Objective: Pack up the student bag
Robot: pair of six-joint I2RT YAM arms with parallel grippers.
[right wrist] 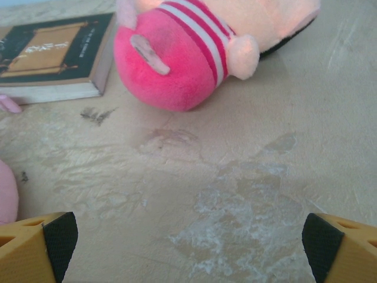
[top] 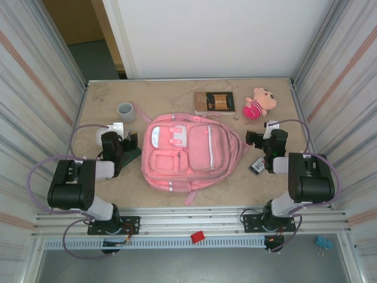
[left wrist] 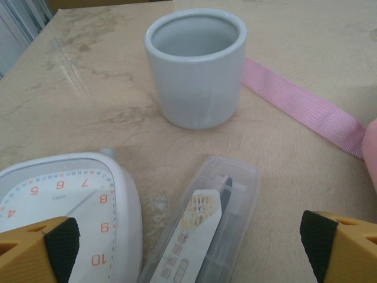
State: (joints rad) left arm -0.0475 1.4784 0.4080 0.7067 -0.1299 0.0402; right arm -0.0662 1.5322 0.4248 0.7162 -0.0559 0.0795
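Top external: fixed above and behind the arm bases, looking steeply down on the whole tabletop [top: 106,188], with the student bag [top: 188,153] mid-frame. Left wrist: low and close, facing forward between its own jaws (tips at the bottom corners). The cup [left wrist: 195,65] is ahead of the jaws and the clock [left wrist: 65,206] is at the left jaw. Right wrist: same low, close stance, with the plush doll [right wrist: 177,53] and book [right wrist: 53,53] ahead of the jaws. All four items also appear from above.
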